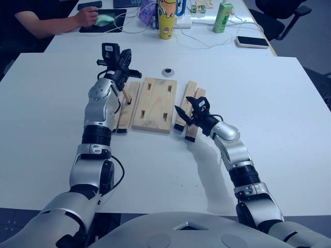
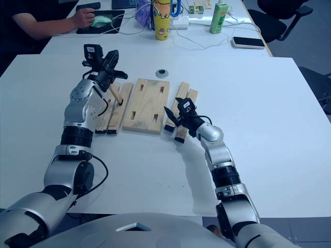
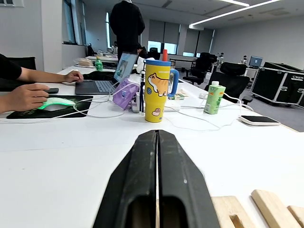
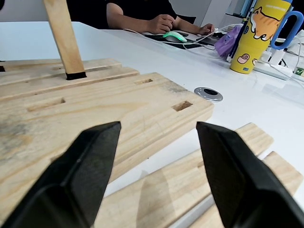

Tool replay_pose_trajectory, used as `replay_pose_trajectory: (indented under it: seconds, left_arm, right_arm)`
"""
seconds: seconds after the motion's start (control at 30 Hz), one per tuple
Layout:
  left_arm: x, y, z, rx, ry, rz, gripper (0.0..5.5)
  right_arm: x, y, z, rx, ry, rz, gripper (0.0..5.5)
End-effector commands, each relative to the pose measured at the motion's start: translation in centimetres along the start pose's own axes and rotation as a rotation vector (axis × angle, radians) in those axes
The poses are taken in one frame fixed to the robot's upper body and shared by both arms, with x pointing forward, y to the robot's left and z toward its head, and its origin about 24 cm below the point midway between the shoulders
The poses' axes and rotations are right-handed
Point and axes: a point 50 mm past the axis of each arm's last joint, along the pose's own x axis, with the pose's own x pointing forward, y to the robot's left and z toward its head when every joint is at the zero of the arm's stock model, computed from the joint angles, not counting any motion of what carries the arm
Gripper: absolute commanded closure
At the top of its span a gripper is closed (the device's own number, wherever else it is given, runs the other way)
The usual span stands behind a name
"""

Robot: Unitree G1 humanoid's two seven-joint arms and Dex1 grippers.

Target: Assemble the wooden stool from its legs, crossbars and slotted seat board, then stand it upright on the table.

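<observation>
The slotted seat board (image 1: 155, 103) lies flat mid-table. To its left lie two wooden legs (image 1: 133, 92) side by side. A thin crossbar (image 1: 125, 96) stands tilted with its lower end on them, seemingly in a slot, and its top is hidden under my left wrist. My left gripper (image 1: 132, 71) hovers above those legs, pointing away from me, fingers (image 3: 156, 156) shut with nothing between them. Two more wooden pieces (image 1: 192, 93) lie right of the board. My right gripper (image 1: 187, 111) is open low over their near ends, facing the board (image 4: 118, 104).
A grey round grommet (image 1: 167, 72) sits just beyond the board. On the desk behind stand a yellow cup (image 1: 166, 20), a green carton (image 1: 223, 16) and a phone (image 1: 252, 41), with cables. A person's hand (image 1: 87, 15) rests by a mouse there. White table surface spreads right and near.
</observation>
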Motion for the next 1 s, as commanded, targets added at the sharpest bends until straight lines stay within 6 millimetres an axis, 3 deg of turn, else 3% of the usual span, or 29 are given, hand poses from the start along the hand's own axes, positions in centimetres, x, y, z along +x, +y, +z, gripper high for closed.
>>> replay_pose_trajectory:
  seconds: [0.03,0.17,0.23,0.47,0.57,0.73,1.0]
  left_arm:
    - [0.5,-1.1,2.2,0.051,-0.115,-0.014,5.48]
    - [-0.7,-1.0,4.8,0.113,-0.282,0.032,5.12]
    - [-1.7,-1.0,5.0,0.122,-0.305,0.047,4.83]
    - [-6.9,-2.0,2.5,0.125,-0.208,0.082,3.75]
    - [-8.2,-2.4,1.4,0.108,-0.155,0.104,3.37]
    - [-8.5,-2.5,-0.4,0.079,-0.057,0.144,2.64]
    - [-6.6,-1.8,-2.2,0.075,0.041,0.167,2.61]
  right_arm:
    - [0.1,-0.3,0.3,-0.005,-0.011,-0.013,2.54]
    - [-0.2,-0.4,0.0,0.003,-0.007,-0.019,2.54]
    - [-0.3,-0.5,-0.2,0.003,-0.004,-0.021,2.54]
    - [-0.4,-1.2,-0.1,-0.008,0.002,-0.016,2.54]
    - [-0.4,-1.3,-0.1,-0.014,0.007,-0.005,2.54]
    - [-0.4,-1.3,0.0,-0.019,0.014,0.018,2.54]
    - [0.0,-1.1,0.1,-0.021,0.016,0.042,2.54]
